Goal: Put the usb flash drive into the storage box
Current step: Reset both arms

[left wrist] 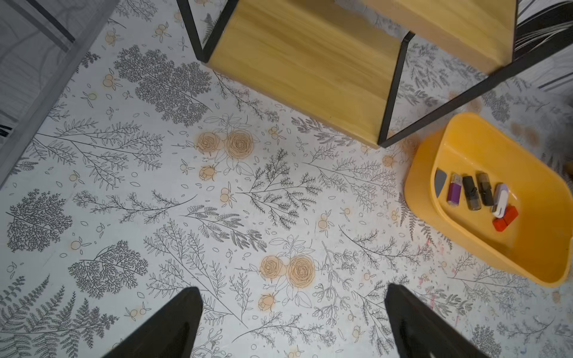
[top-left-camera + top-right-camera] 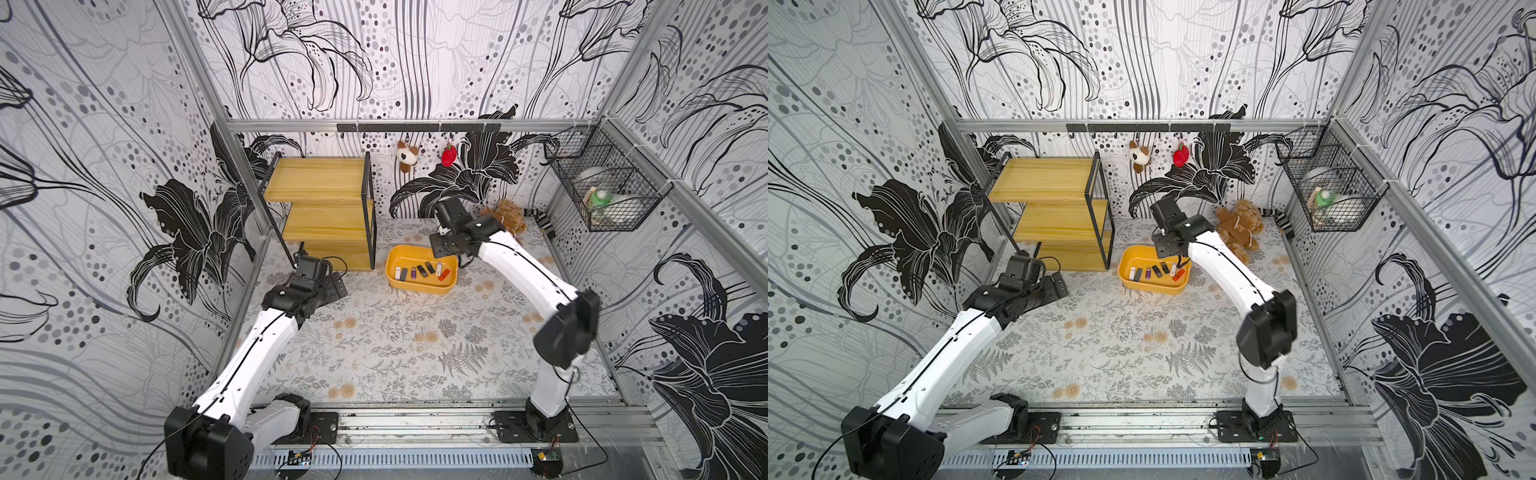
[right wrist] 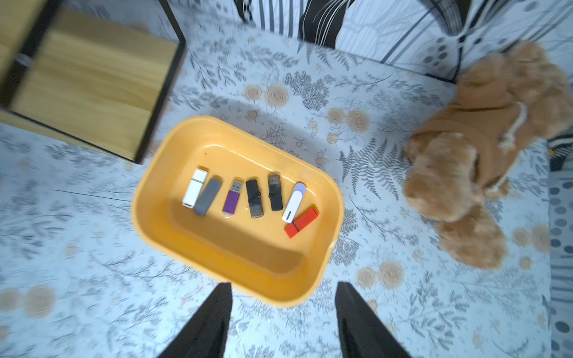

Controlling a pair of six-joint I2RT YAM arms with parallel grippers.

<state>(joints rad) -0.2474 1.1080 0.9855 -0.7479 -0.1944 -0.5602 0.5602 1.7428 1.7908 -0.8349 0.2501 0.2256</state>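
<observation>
The yellow-orange storage box (image 2: 390, 268) (image 2: 1123, 270) (image 3: 145, 198) (image 1: 418, 192) sits on the floral mat, right of the shelf. Several usb flash drives lie in a row on its floor, among them a white one (image 3: 194, 187), a purple one (image 3: 232, 198) and a red one (image 3: 301, 222) (image 2: 444, 274) (image 1: 505, 218). My right gripper (image 3: 283, 286) (image 2: 444, 246) hovers over the box's right end, open, with nothing between its fingers. My left gripper (image 1: 293, 291) (image 2: 334, 286) hangs over the bare mat left of the box, wide open and empty.
A wooden shelf rack (image 2: 320, 208) stands at the back left, close to the box. A brown teddy bear (image 2: 507, 214) (image 3: 471, 155) lies behind the right arm. A black wire basket (image 2: 602, 187) hangs on the right wall. Two small plush toys (image 2: 406, 156) hang from the back rail.
</observation>
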